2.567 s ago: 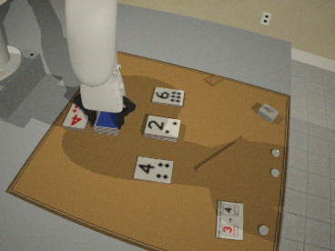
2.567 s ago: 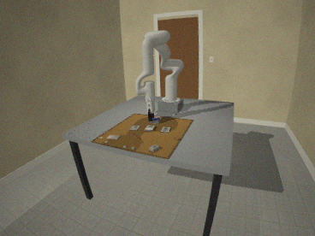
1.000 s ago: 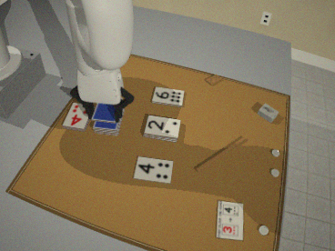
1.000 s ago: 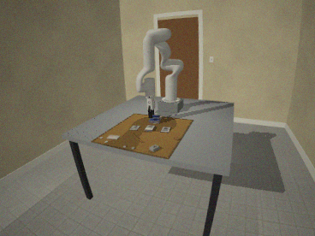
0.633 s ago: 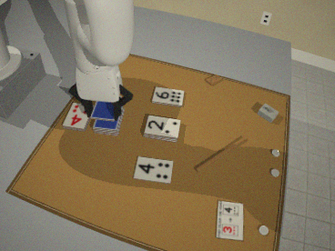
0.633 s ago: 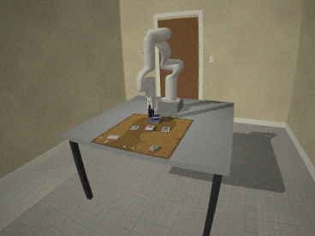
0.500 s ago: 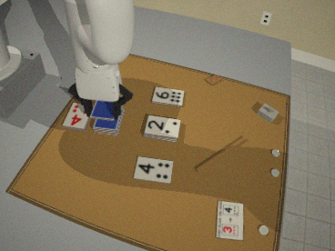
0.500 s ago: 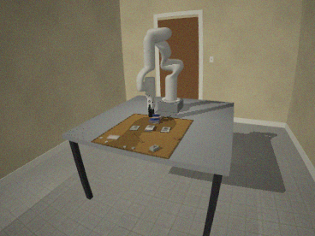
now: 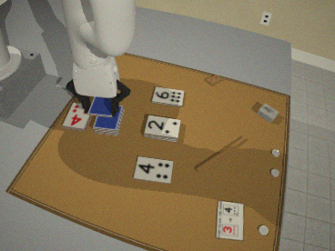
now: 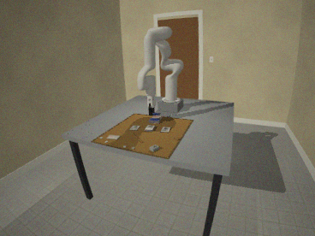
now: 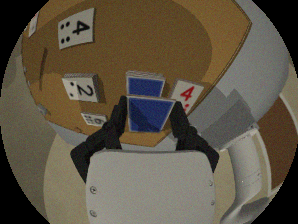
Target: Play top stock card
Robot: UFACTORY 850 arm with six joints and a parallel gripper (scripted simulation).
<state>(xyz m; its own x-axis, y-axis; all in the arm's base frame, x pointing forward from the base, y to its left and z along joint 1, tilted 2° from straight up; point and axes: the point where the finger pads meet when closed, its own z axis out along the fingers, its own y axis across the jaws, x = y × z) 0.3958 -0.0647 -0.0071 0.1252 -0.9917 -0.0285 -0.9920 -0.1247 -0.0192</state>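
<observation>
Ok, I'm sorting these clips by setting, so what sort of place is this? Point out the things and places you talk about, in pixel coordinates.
Probably a plain room set up for robot card handling: an arm (image 9: 106,34) (image 10: 150,51) on a table (image 10: 205,128), number cards (image 9: 154,170) (image 11: 76,28) on a cloth (image 9: 105,168) (image 10: 163,151) (image 11: 150,25), and a brown door (image 10: 181,56) behind.

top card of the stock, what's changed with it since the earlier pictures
The top card, blue back up, has come off the stock and is now held between the fingers of the gripper. It has moved up and away from the black 4. The face-up piles, the red 4 and the rule card stayed put.
</observation>
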